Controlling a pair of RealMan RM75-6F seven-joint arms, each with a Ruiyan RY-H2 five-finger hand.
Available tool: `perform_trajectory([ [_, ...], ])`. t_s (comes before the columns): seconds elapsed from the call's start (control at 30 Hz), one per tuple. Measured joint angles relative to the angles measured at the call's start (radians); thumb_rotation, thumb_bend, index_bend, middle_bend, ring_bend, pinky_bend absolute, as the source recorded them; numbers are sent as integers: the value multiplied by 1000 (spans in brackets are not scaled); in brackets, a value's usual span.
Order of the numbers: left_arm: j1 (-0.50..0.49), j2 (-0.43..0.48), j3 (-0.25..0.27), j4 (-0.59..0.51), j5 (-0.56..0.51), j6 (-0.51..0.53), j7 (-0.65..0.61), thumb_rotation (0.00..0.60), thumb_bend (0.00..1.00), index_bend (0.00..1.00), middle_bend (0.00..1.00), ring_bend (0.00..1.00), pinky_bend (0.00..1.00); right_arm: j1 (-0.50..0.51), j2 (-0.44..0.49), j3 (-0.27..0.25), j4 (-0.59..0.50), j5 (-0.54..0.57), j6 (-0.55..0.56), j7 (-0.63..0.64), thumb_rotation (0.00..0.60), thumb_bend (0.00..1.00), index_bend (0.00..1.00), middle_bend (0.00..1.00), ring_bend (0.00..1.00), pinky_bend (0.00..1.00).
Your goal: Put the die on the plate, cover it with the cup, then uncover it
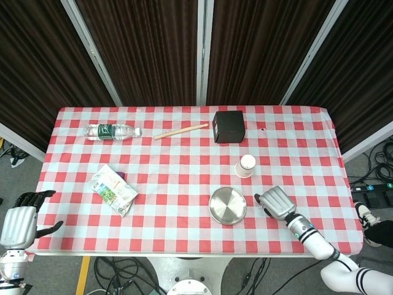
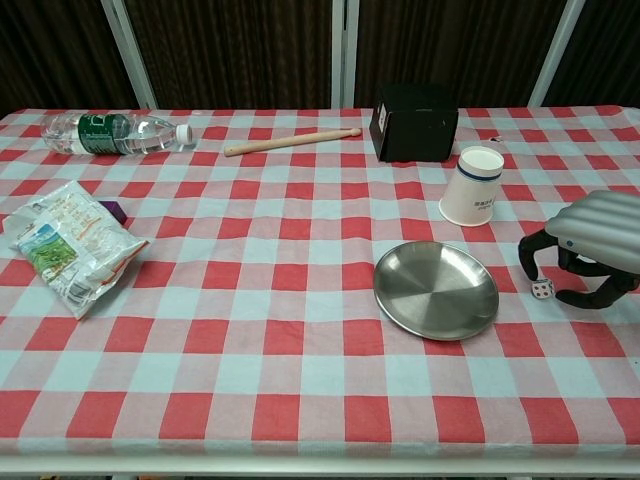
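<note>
The small white die (image 2: 542,289) lies on the checked cloth just right of the steel plate (image 2: 436,290), which the head view also shows (image 1: 227,206). My right hand (image 2: 590,245) arches over the die, its curled fingers (image 2: 527,257) coming down on either side without gripping it. From the head view the right hand (image 1: 274,203) hides the die. The white paper cup (image 2: 473,186) stands upside down behind the plate, mouth down (image 1: 246,165). My left hand (image 1: 18,224) hangs off the table's front left corner, fingers apart and empty.
A water bottle (image 2: 115,133) lies at the back left, with a wooden stick (image 2: 292,141) beside it. A black box (image 2: 413,121) stands behind the cup. A snack bag (image 2: 70,245) lies at the left, over a small purple object (image 2: 112,210).
</note>
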Motion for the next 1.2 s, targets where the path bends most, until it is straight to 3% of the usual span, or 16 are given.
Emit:
perform_trajectory([
  [0.5, 1, 0, -4, 5, 4, 6, -7, 600, 0, 271, 306, 263, 210, 7, -26, -10, 20, 5, 26, 6, 600, 325, 539, 952, 975, 1000],
  [0.8, 6, 5, -6, -1, 9, 17, -3, 600, 0, 271, 306, 263, 209, 14, 49, 3, -107, -29, 97, 63, 600, 326, 545, 952, 975, 1000],
  [1.03, 9, 10, -3, -7, 12, 21, -2, 600, 0, 271, 306, 263, 210, 84, 2, 33, -129, -13, 14, 40, 600, 325, 536, 952, 968, 1000],
  [1.2, 15, 6, -2, -3, 7, 23, -9, 600, 0, 271, 306, 263, 209, 129, -67, 52, -105, 30, -55, -31, 600, 324, 465, 952, 961, 1000],
])
